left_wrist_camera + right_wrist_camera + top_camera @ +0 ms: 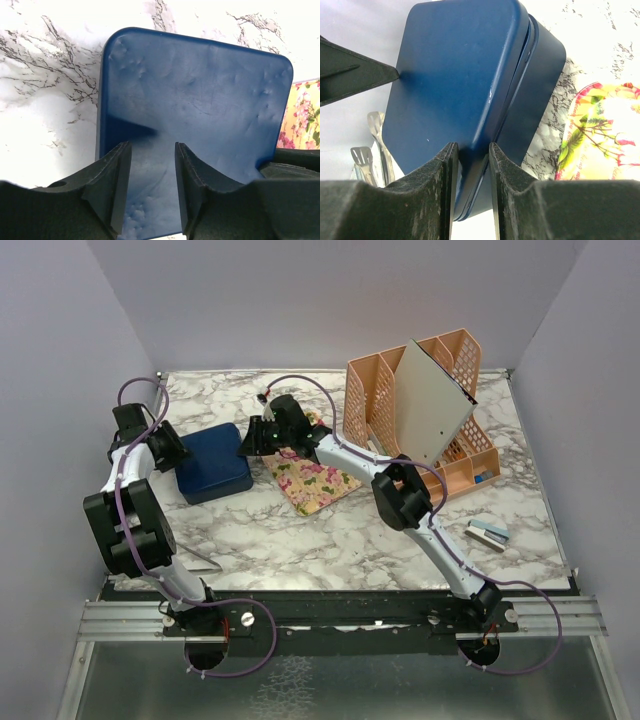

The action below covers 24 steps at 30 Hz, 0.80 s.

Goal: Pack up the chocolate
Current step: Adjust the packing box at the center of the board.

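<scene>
No chocolate shows in any view. A dark blue square box lies on the marble table with its lid on, slightly askew over the base. My right gripper comes in from the box's right side, and in the right wrist view its jaws are closed on the lid's rim at a corner. My left gripper is at the box's left side. Its jaws stand apart over the dented lid top, holding nothing.
A floral cloth pouch lies right of the box, under the right arm. An orange desk organiser holding a leaning grey board stands at the back right. A small white-and-blue item lies at the right. Metal tongs lie in front of the box.
</scene>
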{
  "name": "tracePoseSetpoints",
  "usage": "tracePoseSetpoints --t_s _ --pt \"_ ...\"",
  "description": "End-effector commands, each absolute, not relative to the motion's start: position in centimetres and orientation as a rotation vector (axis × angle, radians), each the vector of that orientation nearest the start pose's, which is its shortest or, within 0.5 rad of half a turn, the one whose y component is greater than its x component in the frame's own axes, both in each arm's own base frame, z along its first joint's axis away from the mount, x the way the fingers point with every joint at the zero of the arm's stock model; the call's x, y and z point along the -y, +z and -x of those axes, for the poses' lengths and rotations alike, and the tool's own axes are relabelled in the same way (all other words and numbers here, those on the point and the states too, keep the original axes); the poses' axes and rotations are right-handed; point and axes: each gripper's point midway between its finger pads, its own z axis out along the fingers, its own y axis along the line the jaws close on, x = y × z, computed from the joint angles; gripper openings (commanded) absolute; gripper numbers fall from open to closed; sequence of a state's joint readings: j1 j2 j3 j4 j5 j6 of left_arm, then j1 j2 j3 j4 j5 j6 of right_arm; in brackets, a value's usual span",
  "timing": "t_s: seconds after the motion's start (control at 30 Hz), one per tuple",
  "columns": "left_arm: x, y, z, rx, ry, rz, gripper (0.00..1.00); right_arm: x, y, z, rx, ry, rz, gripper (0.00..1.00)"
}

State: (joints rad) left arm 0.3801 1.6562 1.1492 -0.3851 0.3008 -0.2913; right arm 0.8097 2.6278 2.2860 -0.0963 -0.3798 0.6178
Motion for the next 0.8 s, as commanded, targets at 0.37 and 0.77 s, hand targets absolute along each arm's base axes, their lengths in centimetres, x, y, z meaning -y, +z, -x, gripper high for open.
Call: tracePoseSetpoints --t_s 0.37,0.77 --pt "-10.7 11.4 -41.5 -2.309 -0.26 0.663 0.54 -54.7 2.3 -40.7 -2.335 1.174 0.41 0.32" --pt "-12.0 9.3 -42.1 -2.374 -0.188 0.676 0.48 -53.4 3.6 -40.8 -2.307 1.112 0.402 0.42"
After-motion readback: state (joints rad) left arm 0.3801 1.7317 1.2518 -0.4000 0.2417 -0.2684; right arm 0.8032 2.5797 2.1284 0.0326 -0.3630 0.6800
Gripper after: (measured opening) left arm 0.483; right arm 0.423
